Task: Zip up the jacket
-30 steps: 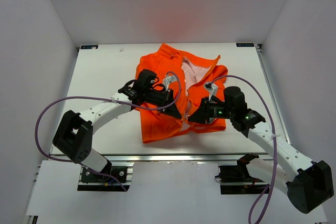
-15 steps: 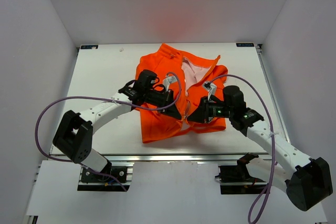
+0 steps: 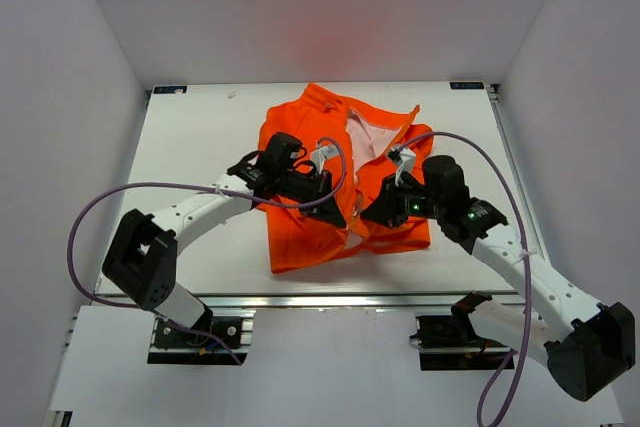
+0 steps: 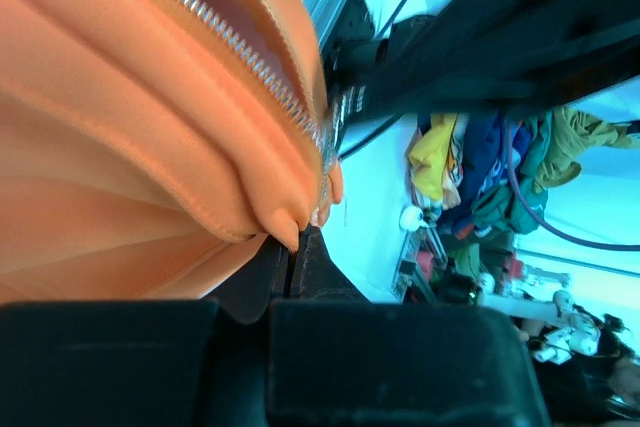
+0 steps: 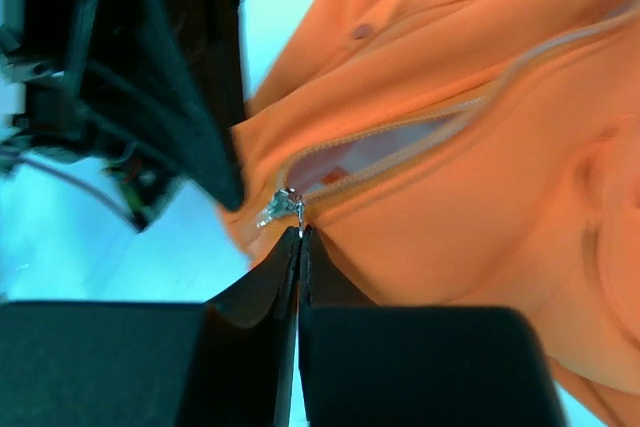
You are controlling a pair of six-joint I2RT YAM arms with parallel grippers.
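Observation:
The orange jacket (image 3: pixel 310 222) lies on the white table with its pale lining showing at the collar. My left gripper (image 3: pixel 335 215) is shut on the jacket's bottom hem beside the zipper, as the left wrist view shows (image 4: pixel 293 239). My right gripper (image 3: pixel 372 215) is shut on the zipper pull (image 5: pixel 298 217), which hangs from the metal slider (image 5: pixel 280 205) near the low end of the zipper. Above the slider the zipper (image 5: pixel 400 142) stands open over the pinkish lining.
The table's near edge (image 3: pixel 340 297) runs just below the jacket's hem. Grey walls enclose the table on three sides. The purple cables (image 3: pixel 90 217) loop beside each arm.
My right gripper has moved slightly up the jacket with the zipper pull. The left gripper keeps its hold on the hem and has barely moved.

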